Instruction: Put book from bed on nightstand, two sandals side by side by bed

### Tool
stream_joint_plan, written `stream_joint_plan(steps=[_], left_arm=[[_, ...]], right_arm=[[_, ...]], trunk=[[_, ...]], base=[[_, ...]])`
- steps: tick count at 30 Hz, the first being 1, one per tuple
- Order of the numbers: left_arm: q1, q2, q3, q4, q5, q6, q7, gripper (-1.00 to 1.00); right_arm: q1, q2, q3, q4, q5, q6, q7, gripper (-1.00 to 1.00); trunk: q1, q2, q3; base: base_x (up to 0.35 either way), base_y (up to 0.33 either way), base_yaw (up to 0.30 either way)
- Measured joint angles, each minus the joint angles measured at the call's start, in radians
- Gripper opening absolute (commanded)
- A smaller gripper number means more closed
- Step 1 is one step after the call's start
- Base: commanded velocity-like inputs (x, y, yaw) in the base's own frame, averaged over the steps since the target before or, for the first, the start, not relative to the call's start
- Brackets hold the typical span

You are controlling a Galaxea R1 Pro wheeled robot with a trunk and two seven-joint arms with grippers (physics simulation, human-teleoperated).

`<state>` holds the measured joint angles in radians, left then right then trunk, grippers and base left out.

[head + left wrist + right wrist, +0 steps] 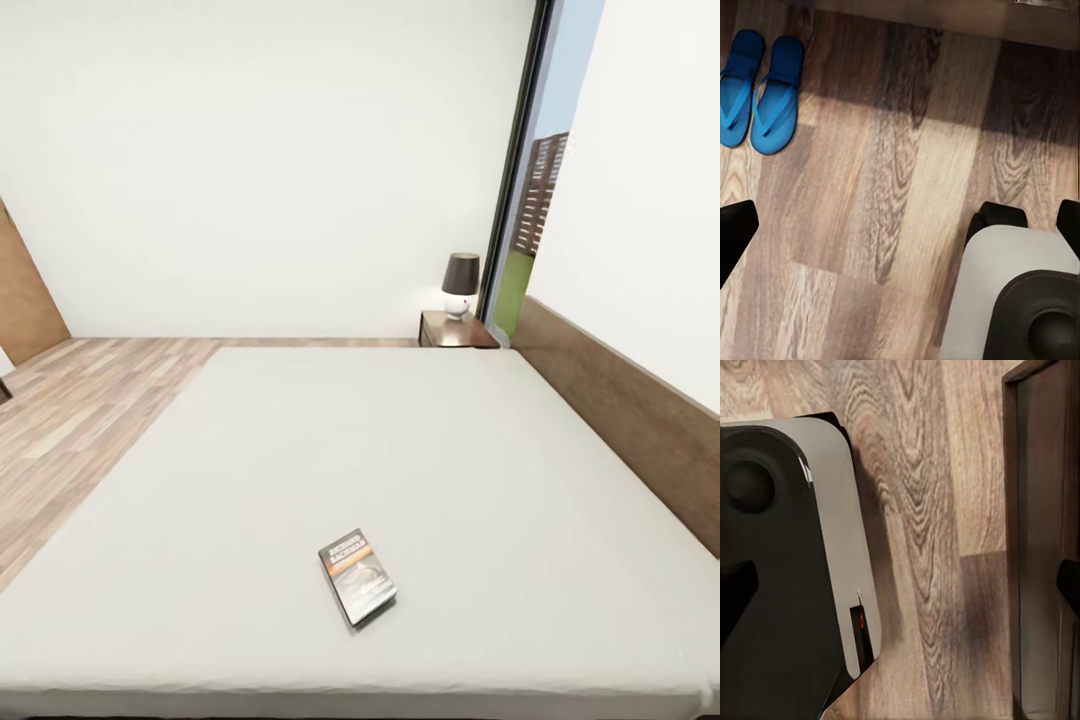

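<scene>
the head view looks across the bed (400, 470), its pale mattress running up to the brown headboard (620, 400) along the right side; the book (357, 577) lies flat on the mattress near the close edge, a little left of centre, cover up with its orange band showing, turned slightly askew; far off at the bed's top corner sits the nightstand (457, 332), dark and glossy, with a lamp (460, 285) on it, white base under a dark shade; beside it a tall window (540, 180) gives onto green and a building; wood floor (80, 420) stretches left of the bed. the left wrist view looks down at floorboards where the two sandals (761, 90) lie side by side, touching or nearly so, bright blue, close to a dark edge at the frame's border; the left gripper (904, 225) has its dark fingertips spread wide at either side, nothing between them, the robot's grey base (1016, 285) below. the right wrist view shows the right gripper (904, 589), tips also far apart and empty, over floor beside a dark wooden frame (1039, 547).
</scene>
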<state>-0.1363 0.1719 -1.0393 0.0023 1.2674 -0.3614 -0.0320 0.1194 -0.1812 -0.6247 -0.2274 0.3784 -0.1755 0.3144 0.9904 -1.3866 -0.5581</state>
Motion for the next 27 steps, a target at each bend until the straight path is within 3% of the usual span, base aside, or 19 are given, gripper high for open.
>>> stream_joint_plan(steps=[27], left_arm=[[0.000,0.001,0.000,-0.001,0.000,0.000,0.000,1.00]], right_arm=[[0.000,0.001,0.001,-0.001,0.000,0.000,0.000,1.00]], trunk=[[0.000,0.000,0.003]], base=[[0.038,-0.073,0.000]])
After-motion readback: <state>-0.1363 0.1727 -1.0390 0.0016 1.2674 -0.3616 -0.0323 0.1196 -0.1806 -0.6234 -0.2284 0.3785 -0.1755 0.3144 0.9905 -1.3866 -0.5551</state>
